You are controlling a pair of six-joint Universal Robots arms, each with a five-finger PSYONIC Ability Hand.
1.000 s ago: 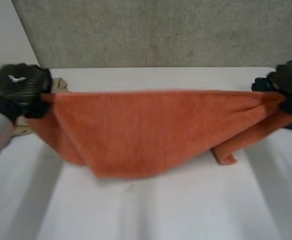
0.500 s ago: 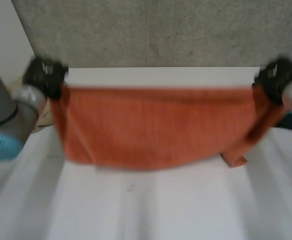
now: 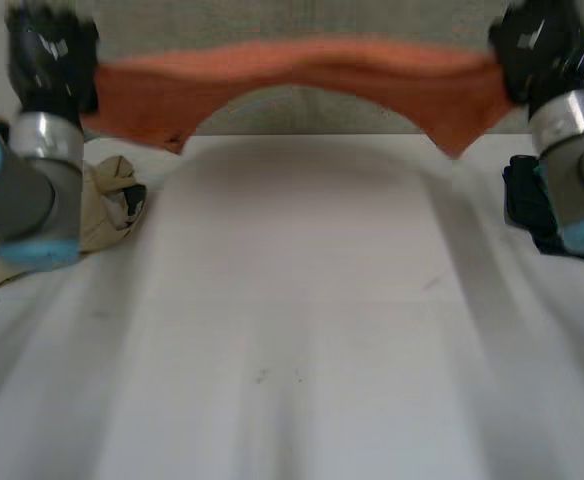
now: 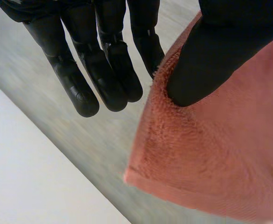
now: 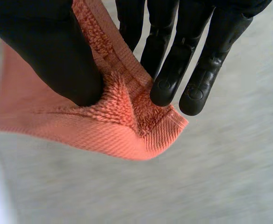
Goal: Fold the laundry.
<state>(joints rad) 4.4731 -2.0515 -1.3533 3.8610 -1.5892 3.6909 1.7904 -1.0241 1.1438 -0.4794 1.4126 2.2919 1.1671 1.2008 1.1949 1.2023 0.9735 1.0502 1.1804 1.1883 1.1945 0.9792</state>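
The orange towel (image 3: pixel 302 70) hangs in the air, stretched between my two hands in front of the grey wall (image 3: pixel 307 112) and clear of the white table (image 3: pixel 302 330). Its lower edge arches up in the middle and drops to a point near each hand. My left hand (image 3: pixel 50 60) has one end and my right hand (image 3: pixel 537 45) has the other.

The head view gives me that whole span, but not how my fingers sit. The wrist views do. On the left, my thumb (image 4: pixel 206 56) presses into the pile just inside the towel's edge. My fingers (image 4: pixel 108 79) are straight, and the nearest one slips behind that edge, so the cloth is pinched there. What meets the thumb behind the cloth is covered. On the right, my thumb (image 5: pixel 47 51) bears down on the hemmed corner, which is bunched against my straight fingers (image 5: pixel 169 79) behind it.

On the table a crumpled beige cloth (image 3: pixel 112 200) lies beside my left arm and partly behind it. A dark object (image 3: pixel 524 205) sits against my right arm; I cannot tell what it is.
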